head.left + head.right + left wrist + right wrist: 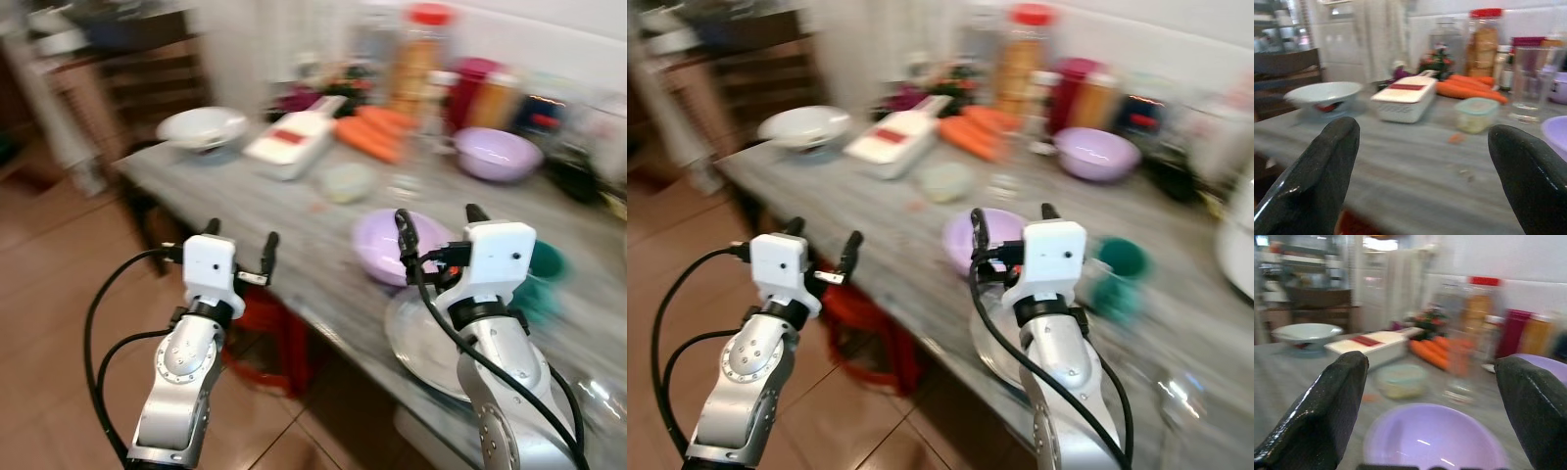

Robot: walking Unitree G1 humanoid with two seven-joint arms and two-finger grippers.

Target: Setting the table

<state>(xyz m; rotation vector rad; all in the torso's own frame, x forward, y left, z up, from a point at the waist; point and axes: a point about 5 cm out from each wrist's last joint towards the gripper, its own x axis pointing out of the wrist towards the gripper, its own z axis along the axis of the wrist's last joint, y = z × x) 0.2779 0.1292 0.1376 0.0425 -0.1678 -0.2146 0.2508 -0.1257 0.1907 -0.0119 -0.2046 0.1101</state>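
The near purple bowl (392,245) served as landmark: a shallow lilac plastic bowl, glossy inside, standing upright on the grey streaked table (255,201) close to its front edge. Just in front of the bowl lay a round silver plate (416,343), flat on the tabletop and partly covered by the right arm. A teal cup (544,269) stood to the right of the bowl, badly smeared.

Right gripper (436,220) hovered over the bowl's near rim, fingers spread wide, holding nothing; the right wrist view showed the bowl directly between the two fingertips (1327,406). Left gripper (238,245) hung to the left of the bowl, off the table edge above the floor, fingers likewise parted and empty.

Behind the bowl: a small lidded pale-green tub (345,181), a clear glass (1528,83) (barely readable in the head views), a white slicer box with a red strip (292,142), carrots (374,132), and a white dish (203,125) at the far left corner. A second purple bowl (497,154) sat behind and to the right.

Whole scene motion-blurred; jars along the wall were indistinct, and a red item (269,323) under the table could not be identified.
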